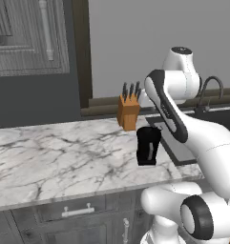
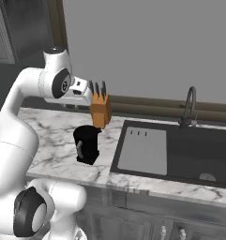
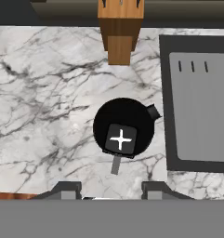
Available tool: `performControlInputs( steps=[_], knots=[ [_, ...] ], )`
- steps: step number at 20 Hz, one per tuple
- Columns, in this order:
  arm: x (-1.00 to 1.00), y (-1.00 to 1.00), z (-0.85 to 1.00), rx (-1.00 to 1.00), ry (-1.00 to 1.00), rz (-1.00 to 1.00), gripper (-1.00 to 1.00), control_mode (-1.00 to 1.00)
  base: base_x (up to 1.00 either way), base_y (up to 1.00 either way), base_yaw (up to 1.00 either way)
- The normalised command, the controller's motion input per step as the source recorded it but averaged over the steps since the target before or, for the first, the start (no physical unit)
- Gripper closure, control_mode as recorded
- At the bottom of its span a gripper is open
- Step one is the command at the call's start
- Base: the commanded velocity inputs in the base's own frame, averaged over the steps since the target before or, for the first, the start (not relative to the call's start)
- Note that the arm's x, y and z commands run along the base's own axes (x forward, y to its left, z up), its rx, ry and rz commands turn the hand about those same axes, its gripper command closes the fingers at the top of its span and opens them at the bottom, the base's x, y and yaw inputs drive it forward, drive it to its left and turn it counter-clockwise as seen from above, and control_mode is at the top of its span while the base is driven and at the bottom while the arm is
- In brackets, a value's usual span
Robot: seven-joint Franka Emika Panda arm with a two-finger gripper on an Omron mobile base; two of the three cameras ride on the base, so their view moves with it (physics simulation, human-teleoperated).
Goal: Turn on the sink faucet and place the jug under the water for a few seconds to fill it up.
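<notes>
Hand view: upright jug (image 3: pixel 124 126), spout toward sink (image 3: pixel 197 104).

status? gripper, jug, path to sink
Gripper above jug, fingers apart, holding nothing. Jug upright on counter, left of sink. Knife block behind jug. No water at faucet.

You had no words, brand names or numbers to read anywhere. The one sign was a white plus-shaped mark on a grey square on top of the jug (image 3: pixel 124 126), seen from the hand camera.
</notes>
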Motion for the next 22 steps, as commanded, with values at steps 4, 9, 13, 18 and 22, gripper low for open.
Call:
performControlInputs(
  steps=[4,9,13,18,22],
  knots=[
    [0.00,0.00,0.00,0.00,0.00,0.00,-1.00,1.00,0.00,0.00,0.00],
    [0.00,0.00,0.00,0.00,0.00,0.00,-1.00,1.00,0.00,-0.10,0.00],
    [0.00,0.00,0.00,0.00,0.00,0.00,-1.00,1.00,-0.03,-1.00,0.00],
    [0.00,0.00,0.00,0.00,0.00,0.00,-1.00,1.00,-0.01,-1.00,0.00],
    [0.00,0.00,0.00,0.00,0.00,0.00,-1.00,1.00,0.00,-1.00,0.00]
  ],
)
